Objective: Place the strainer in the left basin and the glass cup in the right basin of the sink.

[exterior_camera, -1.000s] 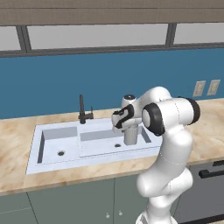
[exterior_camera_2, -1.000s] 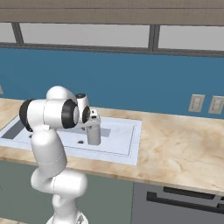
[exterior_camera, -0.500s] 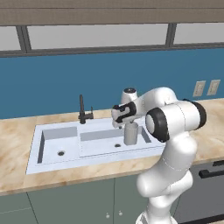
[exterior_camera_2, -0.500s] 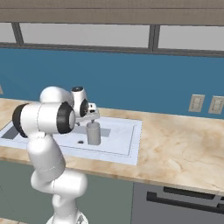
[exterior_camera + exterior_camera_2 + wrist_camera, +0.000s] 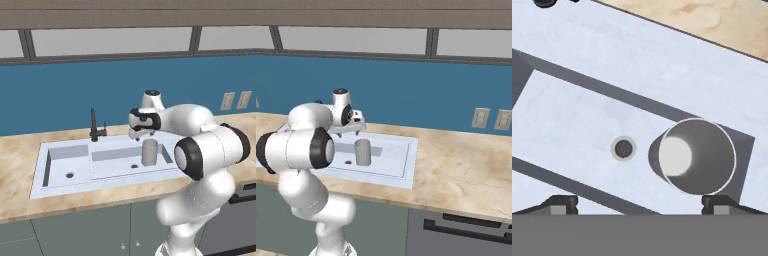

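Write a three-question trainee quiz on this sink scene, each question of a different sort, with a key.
1. True or false: the cup stands upright in the right basin.
2. The tool is: A) shut on the cup, B) open above the cup, C) gripping the faucet.
3. Fill in: the round thing on the basin floor beside the cup is the ____.

Key: 1 true; 2 B; 3 drain.

Fingers (image 5: pixel 562 204) released the glass cup (image 5: pixel 149 152), apparently lifting clear.
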Motion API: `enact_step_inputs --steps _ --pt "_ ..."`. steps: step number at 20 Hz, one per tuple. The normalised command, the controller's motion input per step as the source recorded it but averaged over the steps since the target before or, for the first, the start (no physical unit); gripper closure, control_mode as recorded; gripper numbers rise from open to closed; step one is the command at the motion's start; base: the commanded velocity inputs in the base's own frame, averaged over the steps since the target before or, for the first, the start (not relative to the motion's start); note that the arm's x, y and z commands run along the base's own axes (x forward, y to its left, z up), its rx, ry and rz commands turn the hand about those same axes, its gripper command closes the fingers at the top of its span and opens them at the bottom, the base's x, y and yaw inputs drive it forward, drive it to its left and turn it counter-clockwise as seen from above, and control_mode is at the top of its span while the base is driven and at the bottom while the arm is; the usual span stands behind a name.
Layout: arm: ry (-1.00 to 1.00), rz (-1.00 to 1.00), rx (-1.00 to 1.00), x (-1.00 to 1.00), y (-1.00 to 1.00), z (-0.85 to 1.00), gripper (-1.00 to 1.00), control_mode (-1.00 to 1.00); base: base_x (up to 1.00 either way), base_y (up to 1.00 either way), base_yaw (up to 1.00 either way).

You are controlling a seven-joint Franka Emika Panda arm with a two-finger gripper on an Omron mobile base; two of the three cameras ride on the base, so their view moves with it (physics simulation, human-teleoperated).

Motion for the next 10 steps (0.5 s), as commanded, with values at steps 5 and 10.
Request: enact_step_inputs --steps 5,10 --pt "-0.01 -0.02 -0.02 -0.79 0.07 0.49 -1.00 -1.00 0.00 0.00 0.00" --pt "-0.04 0.09 -0.01 -0.59 0.05 0.10 -1.00 -1.00 0.00 0.00 0.00"
